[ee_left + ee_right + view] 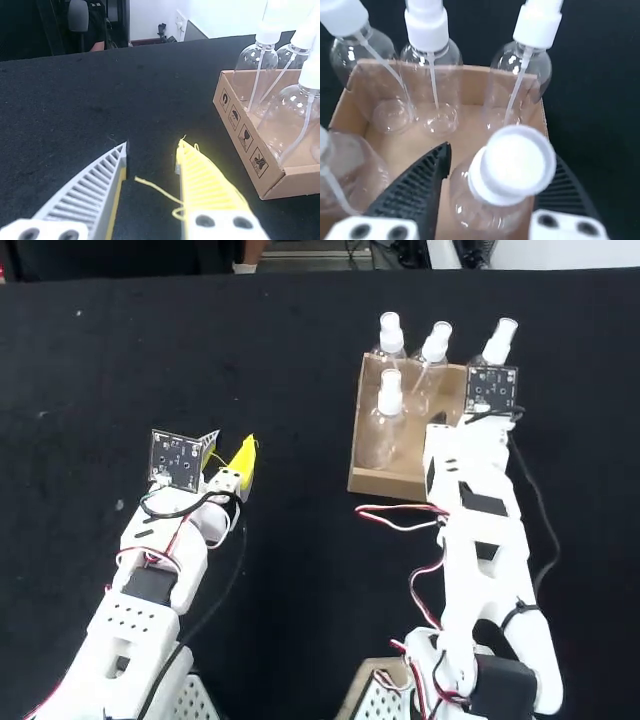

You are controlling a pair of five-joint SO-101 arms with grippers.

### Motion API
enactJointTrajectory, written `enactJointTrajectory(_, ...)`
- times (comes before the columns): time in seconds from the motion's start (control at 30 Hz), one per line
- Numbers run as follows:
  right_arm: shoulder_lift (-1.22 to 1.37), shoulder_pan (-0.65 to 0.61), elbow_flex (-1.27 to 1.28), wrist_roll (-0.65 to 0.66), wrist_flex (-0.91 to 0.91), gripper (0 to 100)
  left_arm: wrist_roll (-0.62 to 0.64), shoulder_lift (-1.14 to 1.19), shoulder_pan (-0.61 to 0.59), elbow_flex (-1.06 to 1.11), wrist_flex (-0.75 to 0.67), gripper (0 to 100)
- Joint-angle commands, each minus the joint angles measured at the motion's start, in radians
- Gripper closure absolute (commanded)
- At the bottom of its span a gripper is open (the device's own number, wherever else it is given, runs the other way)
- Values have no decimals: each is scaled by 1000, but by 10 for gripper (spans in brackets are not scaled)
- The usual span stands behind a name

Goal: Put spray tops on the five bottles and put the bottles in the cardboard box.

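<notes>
right gripper (497,160) seemingly clasps bottle (485,206) in cardboard box (466,138); left gripper (152,150) agape

**Cardboard box** (385,482): brown corrugated paperboard, matt, with raw cut edges.

**Contents of the box:**
- The bottles (431,55) were clear, glossy, smooth-walled plastic.
- Their spray tops (426,22) were white opaque plastic with a satin sheen.
- The dip tubes (434,82) were thin translucent plastic.

**Under the box:** the table cover (200,350) was black, matt, faintly speckled and cloth-like.

**Over the box:** the right gripper (500,155) had black, ribbed, matt plastic fingers (415,195) against the glossy wall of the held bottle (480,210).

**Well apart from the box:** the left gripper (152,144) had a grey finger (95,190) and a yellow finger (200,180). Both were ribbed matt plastic, and the yellow one trailed a loose filament strand (155,189).

**Arm shells** (480,540): white, smooth plastic.
</notes>
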Motion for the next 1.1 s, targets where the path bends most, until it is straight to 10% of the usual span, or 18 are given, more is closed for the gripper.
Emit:
enactJointTrajectory(0.0,-12,-2,-25,5,6,772,0,-15,2,-18,-20,844)
enactJointTrajectory(1.07,-271,-32,116,0,86,673,0,-15,2,-18,-20,843)
